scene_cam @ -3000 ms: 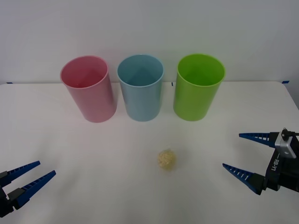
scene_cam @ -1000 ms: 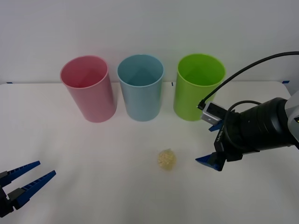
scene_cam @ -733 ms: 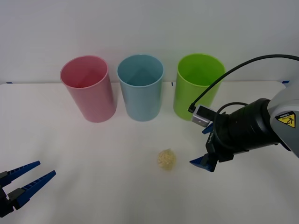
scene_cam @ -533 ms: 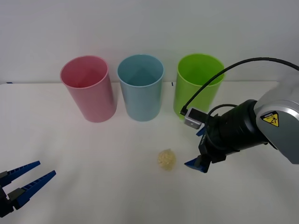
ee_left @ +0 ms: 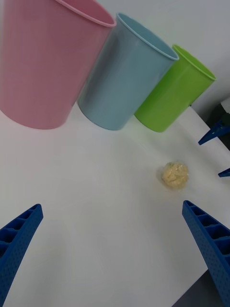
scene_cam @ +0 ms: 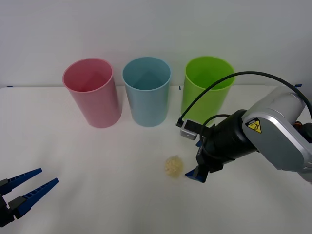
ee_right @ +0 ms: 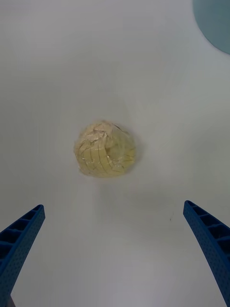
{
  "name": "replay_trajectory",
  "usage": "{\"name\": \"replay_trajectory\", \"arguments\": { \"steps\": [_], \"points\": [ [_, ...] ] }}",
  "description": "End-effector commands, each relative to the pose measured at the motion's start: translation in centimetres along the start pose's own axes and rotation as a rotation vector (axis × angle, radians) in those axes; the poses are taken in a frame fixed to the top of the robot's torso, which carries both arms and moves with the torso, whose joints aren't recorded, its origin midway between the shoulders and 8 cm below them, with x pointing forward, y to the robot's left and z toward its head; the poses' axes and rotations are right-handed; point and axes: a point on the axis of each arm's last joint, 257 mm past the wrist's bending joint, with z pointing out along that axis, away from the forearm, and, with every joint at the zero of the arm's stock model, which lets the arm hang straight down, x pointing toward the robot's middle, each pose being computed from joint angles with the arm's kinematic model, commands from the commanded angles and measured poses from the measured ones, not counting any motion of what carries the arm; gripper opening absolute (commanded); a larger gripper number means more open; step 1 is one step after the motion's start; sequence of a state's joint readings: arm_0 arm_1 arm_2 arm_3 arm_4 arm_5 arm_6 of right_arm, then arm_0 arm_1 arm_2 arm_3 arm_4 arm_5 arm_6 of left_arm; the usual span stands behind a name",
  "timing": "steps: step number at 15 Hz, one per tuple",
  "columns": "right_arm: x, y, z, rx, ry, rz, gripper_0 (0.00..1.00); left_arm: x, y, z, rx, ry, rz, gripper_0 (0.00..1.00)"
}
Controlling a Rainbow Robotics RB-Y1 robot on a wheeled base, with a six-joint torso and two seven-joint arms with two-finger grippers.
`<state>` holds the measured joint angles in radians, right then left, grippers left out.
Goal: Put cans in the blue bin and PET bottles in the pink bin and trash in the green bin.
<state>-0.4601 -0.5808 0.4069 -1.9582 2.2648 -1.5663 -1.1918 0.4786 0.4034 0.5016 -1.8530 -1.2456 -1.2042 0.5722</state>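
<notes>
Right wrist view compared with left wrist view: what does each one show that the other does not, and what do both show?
The right wrist view alone shows the right gripper up close, open above the white table, its blue fingers either side of the trash.

The left wrist view alone shows the pink bin, the green bin and the open left gripper.

Both show the right gripper, the trash lying free on the table and the blue bin.

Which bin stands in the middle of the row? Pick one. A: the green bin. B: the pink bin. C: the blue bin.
C: in the front view the blue bin stands between the pink bin on the robot's left and the green bin on its right.
</notes>
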Motion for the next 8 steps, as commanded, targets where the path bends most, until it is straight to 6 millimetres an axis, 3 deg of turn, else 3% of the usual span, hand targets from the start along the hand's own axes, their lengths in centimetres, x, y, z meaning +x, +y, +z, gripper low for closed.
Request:
{"name": "replay_trajectory", "arguments": {
  "steps": [1,8],
  "points": [
    [-0.1,0.2,1.0,0.01,0.016,-0.007,1.0,0.0,0.0,0.0,0.0,0.0,0.0,1.0],
    [-0.8,1.2,3.5,0.01,0.031,-0.006,1.0,0.0,0.0,0.0,0.0,0.0,0.0,1.0]
  ]
}}
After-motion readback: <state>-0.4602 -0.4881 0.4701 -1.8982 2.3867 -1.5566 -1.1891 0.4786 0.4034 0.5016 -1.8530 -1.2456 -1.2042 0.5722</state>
